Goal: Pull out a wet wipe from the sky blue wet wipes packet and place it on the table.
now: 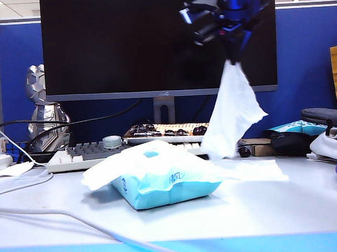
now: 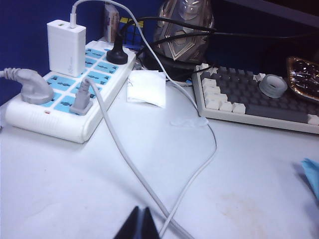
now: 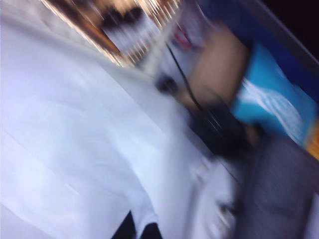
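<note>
The sky blue wet wipes packet (image 1: 172,188) lies in the middle of the table (image 1: 286,210), its white top flap (image 1: 131,162) spread over it. High above and to the right of it, my right gripper (image 1: 232,56) is shut on the top end of a white wet wipe (image 1: 232,108). The wipe hangs down from it, and its lower end hangs clear of the table beside the packet. The right wrist view is blurred; the wet wipe (image 3: 75,139) fills much of it and runs between the jaws of the right gripper (image 3: 141,229). My left gripper (image 2: 140,221) is shut and empty, low over the table's left part.
A monitor (image 1: 158,42) and keyboard (image 1: 91,152) stand behind the packet. At the left are a power strip (image 2: 70,94), white cables (image 2: 129,164) across the table and a silver figurine (image 1: 43,110). A teal pack (image 1: 298,127), black pouch (image 1: 288,142) and cloth (image 1: 330,146) crowd the right.
</note>
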Robot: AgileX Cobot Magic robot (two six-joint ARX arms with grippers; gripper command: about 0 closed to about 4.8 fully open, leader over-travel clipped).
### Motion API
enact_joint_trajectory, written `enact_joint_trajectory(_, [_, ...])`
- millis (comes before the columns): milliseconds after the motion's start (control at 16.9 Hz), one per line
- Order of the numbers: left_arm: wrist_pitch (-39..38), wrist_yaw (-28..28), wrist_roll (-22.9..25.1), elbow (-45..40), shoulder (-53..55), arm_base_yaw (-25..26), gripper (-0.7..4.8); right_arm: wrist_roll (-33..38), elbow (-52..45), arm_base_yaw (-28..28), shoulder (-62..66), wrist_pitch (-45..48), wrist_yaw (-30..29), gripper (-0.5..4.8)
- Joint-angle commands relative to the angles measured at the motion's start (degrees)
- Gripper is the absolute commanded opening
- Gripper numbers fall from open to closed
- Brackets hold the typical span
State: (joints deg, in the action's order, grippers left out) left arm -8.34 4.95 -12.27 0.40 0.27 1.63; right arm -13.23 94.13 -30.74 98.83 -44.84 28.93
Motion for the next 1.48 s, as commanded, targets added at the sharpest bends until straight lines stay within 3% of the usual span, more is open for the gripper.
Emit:
enact_joint_trajectory(59, [0.26, -0.02, 0.22, -0.11, -0.17, 0.00, -0.03, -0.11, 0.35, 0.61, -0.50, -5.16, 7.32, -0.05])
enact_joint_trajectory(355, [0.26, -0.02, 0.24, -0.11, -0.17, 0.00, -0.03, -0.11, 0.35, 2.32, -0.50, -9.79, 5.88, -0.01])
enact_joint_trajectory(473, [0.24, -0.02, 0.24, -0.11, -0.17, 0.00, -0.03, -0.20, 0.33, 2.32, -0.50, -10.40, 0.17, 0.51])
enact_joint_trajectory(532, [0.26, -0.04, 0.24, -0.11, -0.17, 0.00, -0.03, 1.22, 0.33, 2.32, -0.48, -10.69, -1.99, 1.64])
enact_joint_trajectory(591, [0.26, -0.02, 0.24, -0.11, -0.17, 0.00, -0.03, 2.69, 0.35, 2.32, -0.48, -10.53, -1.60, 3.44])
enact_joint_trajectory(650, [0.24, -0.04, 0.24, -0.11, -0.17, 0.00, -0.03, 2.99, 0.35, 2.32, -0.48, -10.19, -0.61, 4.00])
enact_joint_trajectory(828, [0.24, -0.04, 0.22, -0.11, -0.17, 0.00, -0.03, 4.79, 0.37, 2.29, -0.74, -7.72, 5.25, 4.00])
enact_joint_trajectory(946, [0.26, -0.02, 0.24, -0.11, -0.17, 0.00, -0.03, 6.86, 0.39, 2.29, -1.79, -5.01, 3.69, 3.90])
enact_joint_trajectory(1005, [0.24, -0.04, 0.22, -0.11, -0.17, 0.00, -0.03, 7.32, 0.39, 2.29, -2.16, -4.04, 3.10, 3.58])
enact_joint_trajectory(1064, [0.26, -0.04, 0.22, -0.11, -0.17, 0.00, -0.03, 7.30, 0.52, 2.29, -2.89, -2.56, 2.82, 2.67])
enact_joint_trajectory(1123, [0.24, -0.02, 0.22, -0.11, -0.17, 0.00, -0.03, 6.91, 0.68, 2.29, -3.96, -0.85, 2.84, 0.89])
enact_joint_trajectory(1183, [0.24, -0.02, 0.24, -0.11, -0.17, 0.00, -0.03, 5.95, 0.68, 2.29, -5.66, 0.70, 2.51, 0.04])
enact_joint_trajectory(1478, [0.26, -0.02, 0.24, -0.11, -0.17, 0.00, -0.03, 5.07, 0.68, 2.27, -19.80, 3.98, 2.21, -0.01])
